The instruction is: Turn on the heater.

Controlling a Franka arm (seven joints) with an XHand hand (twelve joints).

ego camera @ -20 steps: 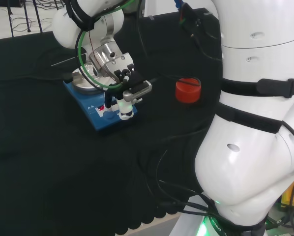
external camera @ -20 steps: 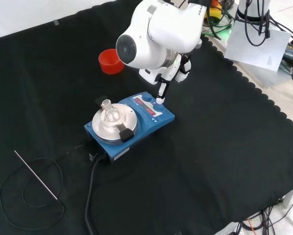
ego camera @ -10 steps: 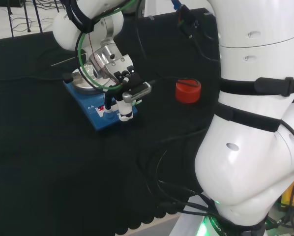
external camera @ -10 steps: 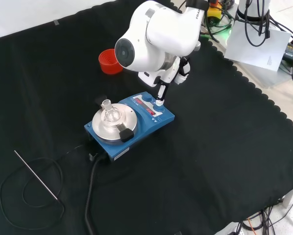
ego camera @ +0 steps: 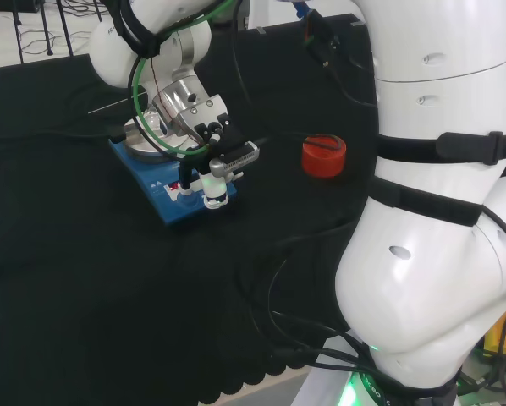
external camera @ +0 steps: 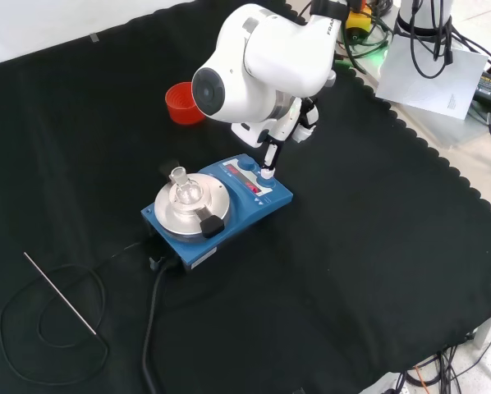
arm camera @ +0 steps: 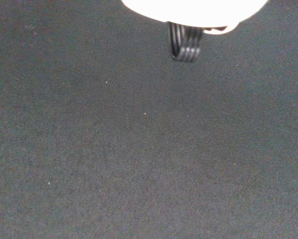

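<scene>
In the front view the blue box-shaped heater with its round metal plate (external camera: 218, 199) sits mid-cloth, and beyond it the black and white hand (external camera: 270, 156), one finger straight, points down onto the control panel directly beneath.

White arm (external camera: 266, 57), black straps, green cable (ego camera: 151, 127).
</scene>
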